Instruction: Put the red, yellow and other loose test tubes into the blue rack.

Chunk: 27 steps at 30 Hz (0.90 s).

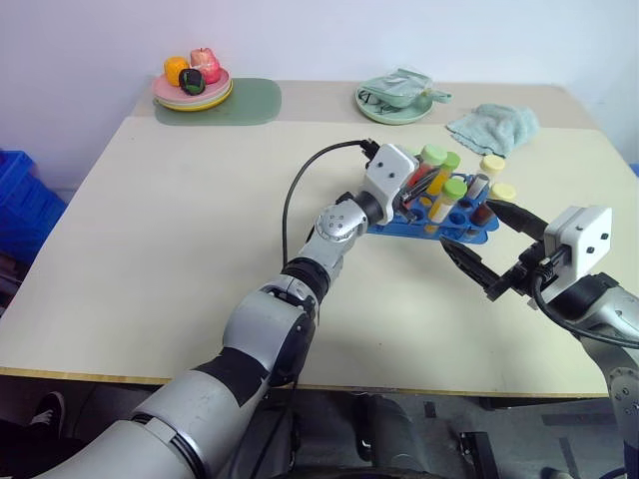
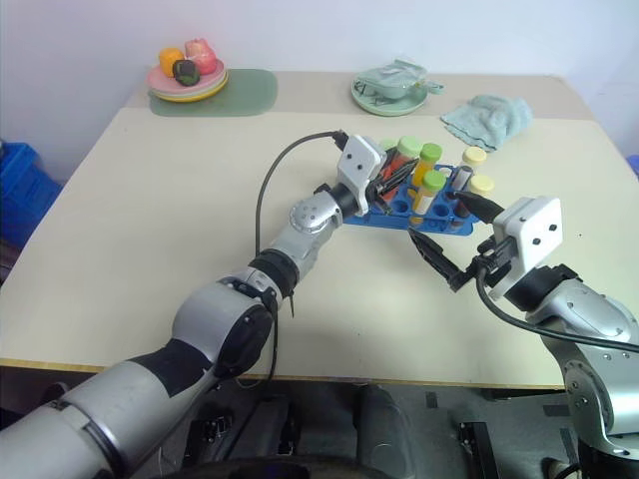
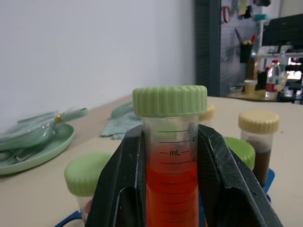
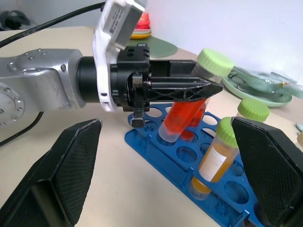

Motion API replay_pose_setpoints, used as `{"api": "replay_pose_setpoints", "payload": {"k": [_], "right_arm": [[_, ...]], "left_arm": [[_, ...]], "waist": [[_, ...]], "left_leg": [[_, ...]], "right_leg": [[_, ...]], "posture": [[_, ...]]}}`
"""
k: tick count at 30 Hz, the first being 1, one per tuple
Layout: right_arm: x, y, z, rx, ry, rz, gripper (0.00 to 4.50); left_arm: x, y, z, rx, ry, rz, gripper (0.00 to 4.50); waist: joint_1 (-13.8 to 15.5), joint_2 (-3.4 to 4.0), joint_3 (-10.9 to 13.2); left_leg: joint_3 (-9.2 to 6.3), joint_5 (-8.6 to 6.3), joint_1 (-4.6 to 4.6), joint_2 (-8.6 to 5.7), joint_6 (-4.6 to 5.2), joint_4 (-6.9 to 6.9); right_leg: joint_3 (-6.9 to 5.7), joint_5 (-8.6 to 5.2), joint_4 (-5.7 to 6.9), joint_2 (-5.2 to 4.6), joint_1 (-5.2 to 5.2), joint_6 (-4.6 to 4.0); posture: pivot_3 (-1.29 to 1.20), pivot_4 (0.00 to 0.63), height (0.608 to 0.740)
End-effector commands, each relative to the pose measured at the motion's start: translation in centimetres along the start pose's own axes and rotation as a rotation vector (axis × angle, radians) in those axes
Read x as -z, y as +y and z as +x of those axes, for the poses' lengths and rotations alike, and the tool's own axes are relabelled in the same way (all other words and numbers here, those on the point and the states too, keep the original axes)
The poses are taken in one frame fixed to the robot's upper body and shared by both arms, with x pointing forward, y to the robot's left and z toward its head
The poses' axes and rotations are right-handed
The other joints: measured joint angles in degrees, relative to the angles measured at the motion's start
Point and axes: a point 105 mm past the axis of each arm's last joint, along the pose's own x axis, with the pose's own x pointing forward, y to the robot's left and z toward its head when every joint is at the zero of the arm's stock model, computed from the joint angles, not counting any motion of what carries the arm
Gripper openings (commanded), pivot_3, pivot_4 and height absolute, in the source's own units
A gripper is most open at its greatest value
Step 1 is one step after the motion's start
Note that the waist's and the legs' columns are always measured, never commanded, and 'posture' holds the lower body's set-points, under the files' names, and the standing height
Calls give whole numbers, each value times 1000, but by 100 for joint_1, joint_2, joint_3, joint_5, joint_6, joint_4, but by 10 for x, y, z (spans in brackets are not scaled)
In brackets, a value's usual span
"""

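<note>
My left gripper [image 1: 419, 183] is shut on the red-orange test tube [image 4: 182, 116] with a pale green cap [image 3: 170, 100]. It holds the tube tilted over the blue rack [image 1: 439, 228]. The tube's lower end is down at a hole in the top plate; whether it is inside I cannot tell. A yellow tube [image 4: 215, 158] with a green cap stands in the rack, and a dark brown-red tube [image 1: 486, 210] with a pale yellow cap stands at the right end. My right gripper [image 1: 466, 224] is open, level, at the rack's near right side, holding nothing.
More capped tubes stand in the rack's far rows. At the back of the table are a plate of toy fruit [image 1: 193, 90] on a green mat [image 1: 245, 103], a green plate [image 1: 394, 100] with a packet and a teal cloth [image 1: 494, 127]. A blue crate [image 1: 20, 200] stands off the table's left.
</note>
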Motion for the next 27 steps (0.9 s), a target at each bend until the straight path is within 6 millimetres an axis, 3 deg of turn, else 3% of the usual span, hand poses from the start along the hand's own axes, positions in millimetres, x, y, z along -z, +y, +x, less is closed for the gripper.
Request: {"api": "replay_pose_setpoints", "payload": {"k": [1, 12, 27], "right_arm": [[-11, 4, 0, -7, -44, -20, 4500], [-16, 4, 4, -11, -59, -33, 4500], [-16, 3, 9, -17, -73, -38, 4500]], "left_arm": [[-3, -1, 4, -7, -2, -10, 1014], [6, -5, -1, 9, 19, -23, 1014], [28, -1, -27, 15, 18, -47, 1014]], "waist": [[-1, 0, 0], [-1, 0, -1], [-10, -1, -8]], "left_leg": [[0, 0, 0, 0, 0, 0], [0, 0, 0, 0, 0, 0], [-1, -1, 21, 0, 2, -1]], "right_leg": [[0, 0, 0, 0, 0, 0], [0, 0, 1, 0, 1, 0], [1, 0, 0, 0, 17, 0]], "posture": [[0, 150, 740], [0, 150, 740], [0, 150, 740]]}}
